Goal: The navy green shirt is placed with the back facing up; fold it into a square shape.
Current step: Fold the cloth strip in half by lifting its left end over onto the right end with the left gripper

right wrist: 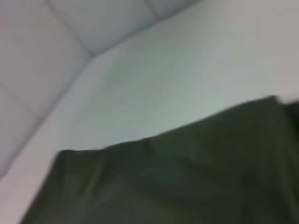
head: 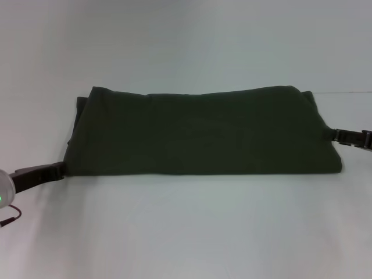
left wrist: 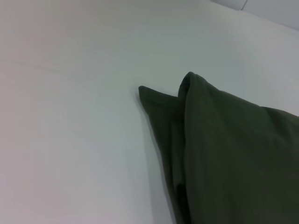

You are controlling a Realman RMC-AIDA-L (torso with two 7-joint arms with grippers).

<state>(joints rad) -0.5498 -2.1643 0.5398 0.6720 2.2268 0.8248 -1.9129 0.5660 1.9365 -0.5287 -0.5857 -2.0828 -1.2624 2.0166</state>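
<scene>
Pale, bare desk [head: 186,232] fills the head view and runs back into an equally pale background, so the far edge of the surface is hard to make out. On it, across the middle, lies the navy green shirt [head: 200,132], folded into a long, wide band with its plain side up; no lettering shows, and the sleeves and collar are hidden inside the folds. At the band's near left corner the left gripper [head: 58,170] reaches in from the picture's edge, its dark tip touching the cloth; most of that arm is cut off, and its fingers are nearly closed on the fabric. At the right end the right gripper [head: 336,136] meets the shirt's side edge in the same way, with only a short dark stretch of it in view, and the state of its fingers cannot be told. The left wrist view shows two layered corners of the shirt [left wrist: 224,154] on the desk. The right wrist view shows a blurred span of the shirt [right wrist: 177,182] and, beyond it, pale wall panels.
</scene>
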